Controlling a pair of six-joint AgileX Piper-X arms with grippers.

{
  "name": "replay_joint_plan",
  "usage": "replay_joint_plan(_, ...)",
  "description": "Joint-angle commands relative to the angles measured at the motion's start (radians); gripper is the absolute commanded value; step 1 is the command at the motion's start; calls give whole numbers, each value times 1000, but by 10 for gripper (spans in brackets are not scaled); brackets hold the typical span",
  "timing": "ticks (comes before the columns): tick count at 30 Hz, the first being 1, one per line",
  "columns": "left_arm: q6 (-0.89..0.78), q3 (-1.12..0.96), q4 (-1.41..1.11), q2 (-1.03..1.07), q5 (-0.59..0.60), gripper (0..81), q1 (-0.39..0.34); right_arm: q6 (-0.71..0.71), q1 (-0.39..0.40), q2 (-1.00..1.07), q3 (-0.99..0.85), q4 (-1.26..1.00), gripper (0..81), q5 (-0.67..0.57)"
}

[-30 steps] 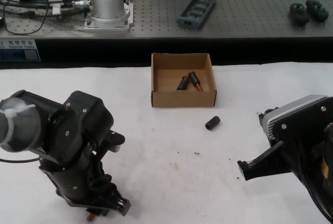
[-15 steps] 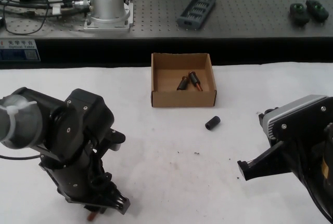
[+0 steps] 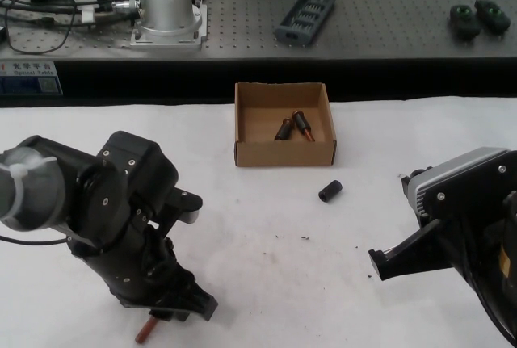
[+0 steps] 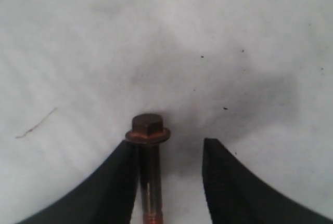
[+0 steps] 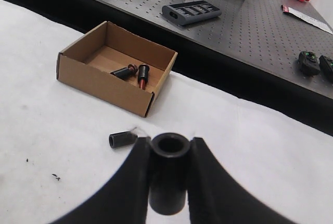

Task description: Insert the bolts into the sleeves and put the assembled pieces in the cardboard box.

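White cloth [image 3: 266,259] across the bench, dark perforated table behind it. Found the left gripper [image 4: 169,148] spread just over that cloth, with the bolt [image 4: 150,130] lying along the inner face of one finger, flanged hexagonal head out past the tips, and a plain gap to the other finger. Found the right gripper [image 5: 168,143] pinched on a black sleeve [image 5: 167,180], one open end of its bore showing past the fingertips. Noted, farther out, a loose sleeve [image 5: 121,140] lying on its side on the cloth, then the cardboard box [image 5: 101,84] beyond it with two assembled pieces [image 5: 132,71] inside. Judged the bolt small, rigid, light metal, smooth enough to roll or skid on cloth. Thought it best taken across the plain shank just below the flange, leaving the threaded end free for the bore. Judged the sleeve stiff and light too, and well held at mid-body with both ends left uncovered.
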Motion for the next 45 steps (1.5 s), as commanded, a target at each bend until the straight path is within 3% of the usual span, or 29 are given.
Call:
replay_joint_plan(1, -8, -5, -12, 4, 3, 302, 1, 0, -2, -13, -2, -9, 71, 4)
replay_joint_plan(3, -8, -3, -12, 4, 3, 302, 1, 0, -2, -13, -2, -9, 71, 4)
replay_joint_plan(6, -8, 6, -12, 7, 1, 234, 1, 0, -2, -13, -2, -9, 71, 4)
replay_joint_plan(11, -8, 29, -9, 39, 1, 11, 1, 0, -2, -13, -2, -9, 71, 4)
replay_joint_plan(16, -5, 33, 1, 65, 15, 6, 1, 0, -2, -13, -2, -9, 71, 4)
replay_joint_plan(20, -9, 33, 20, 46, 139, 6, 1, 0, -2, -13, -2, -9, 71, 4)
replay_joint_plan(24, -26, 33, 19, -3, 162, 6, 1, 0, -2, -13, -2, -17, 71, 4)
replay_joint_plan(35, -139, 49, -151, -309, 166, 6, 1, 0, -2, -13, -2, -18, 71, 4)
replay_joint_plan(45, -156, 280, -438, -616, 157, 6, 1, 65, 13, -67, -2, -17, 71, -5)
